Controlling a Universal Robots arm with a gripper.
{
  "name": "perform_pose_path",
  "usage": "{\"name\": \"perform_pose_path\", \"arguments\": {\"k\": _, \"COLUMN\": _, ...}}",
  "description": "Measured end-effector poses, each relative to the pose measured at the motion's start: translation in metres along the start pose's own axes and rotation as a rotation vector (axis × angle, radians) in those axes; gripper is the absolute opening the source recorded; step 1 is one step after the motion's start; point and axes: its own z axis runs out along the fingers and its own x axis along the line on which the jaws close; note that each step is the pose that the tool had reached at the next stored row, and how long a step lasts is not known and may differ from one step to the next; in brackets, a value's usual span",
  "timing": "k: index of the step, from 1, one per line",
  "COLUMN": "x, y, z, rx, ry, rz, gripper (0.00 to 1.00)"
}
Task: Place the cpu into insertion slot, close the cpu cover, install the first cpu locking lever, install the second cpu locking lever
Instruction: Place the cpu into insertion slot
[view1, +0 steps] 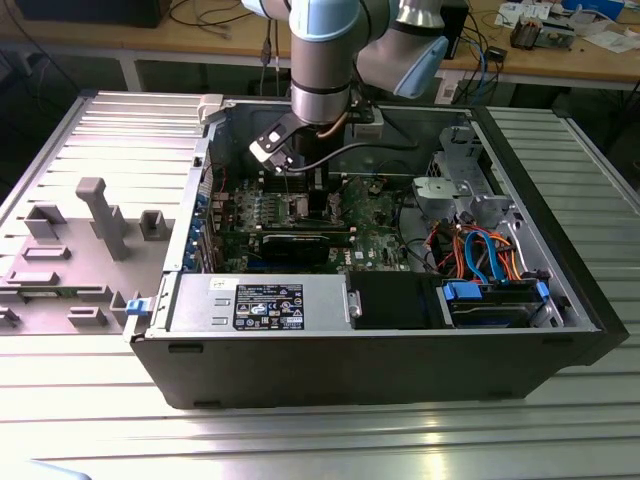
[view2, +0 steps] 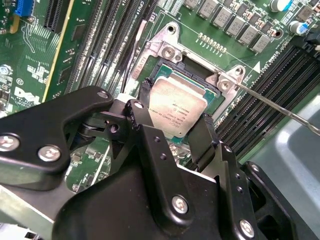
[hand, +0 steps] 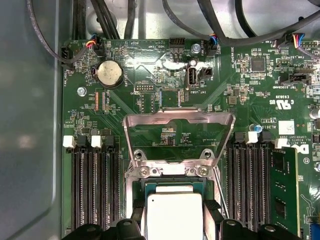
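In both wrist views my gripper is shut on the cpu, a silvery square chip with a black fingertip against each of two opposite edges. The chip sits level in or just over the insertion slot; I cannot tell whether it is seated. The cpu cover stands swung up and open behind the socket. Two thin wire locking levers stick out on either side, unlatched. In the exterior view the gripper reaches down onto the green motherboard.
Long black memory slots flank the socket, one holding a green module. The open computer case walls the board in, with a power supply, coloured cables and a drive cage. Grey fixtures stand at the exterior view's left.
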Motion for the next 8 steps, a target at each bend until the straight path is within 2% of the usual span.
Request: {"name": "perform_pose_path", "arguments": {"k": 8, "x": 0.0, "y": -0.0001, "z": 0.0009, "rx": 0.0002, "ry": -0.0003, "rz": 0.0, "gripper": 0.55}}
